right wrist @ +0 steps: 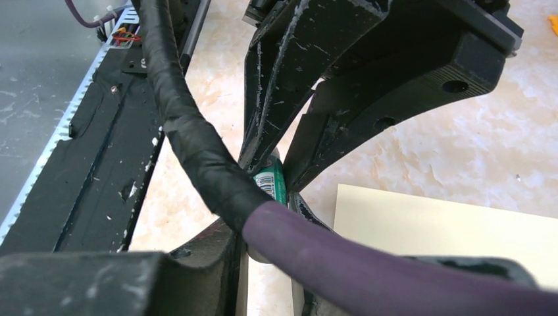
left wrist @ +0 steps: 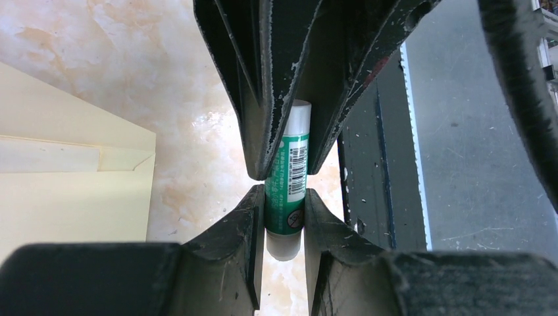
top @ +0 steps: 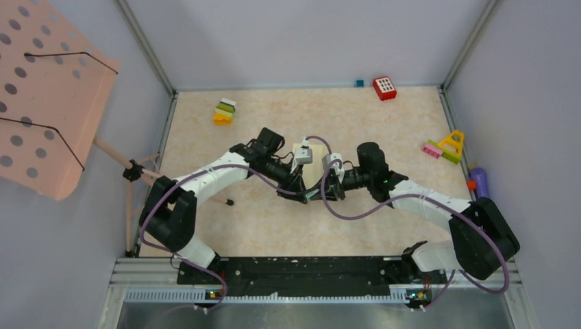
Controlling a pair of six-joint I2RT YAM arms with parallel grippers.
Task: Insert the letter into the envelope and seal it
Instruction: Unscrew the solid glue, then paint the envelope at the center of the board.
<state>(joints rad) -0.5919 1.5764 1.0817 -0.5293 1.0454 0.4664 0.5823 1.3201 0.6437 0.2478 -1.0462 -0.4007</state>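
Note:
A green glue stick (left wrist: 287, 191) with white ends is held between both grippers. My left gripper (left wrist: 284, 201) is shut on its lower green body. My right gripper (right wrist: 268, 201) is shut on its other end, reaching in from the top of the left wrist view; a purple cable (right wrist: 368, 263) hides part of its jaws. The pale yellow envelope (left wrist: 72, 197) lies flat on the table beside the grippers, and also shows in the right wrist view (right wrist: 454, 224). From above it (top: 310, 163) is mostly hidden behind both grippers (top: 301, 189) (top: 329, 186). No separate letter shows.
A red block (top: 384, 88) and small blue cube (top: 359, 83) sit at the back. Stacked coloured blocks (top: 224, 111) lie at the back left, a yellow triangle toy (top: 449, 146) and purple item (top: 479, 179) at the right. A pink perforated stand (top: 48, 96) stands left. A black rail (top: 301, 271) runs along the near edge.

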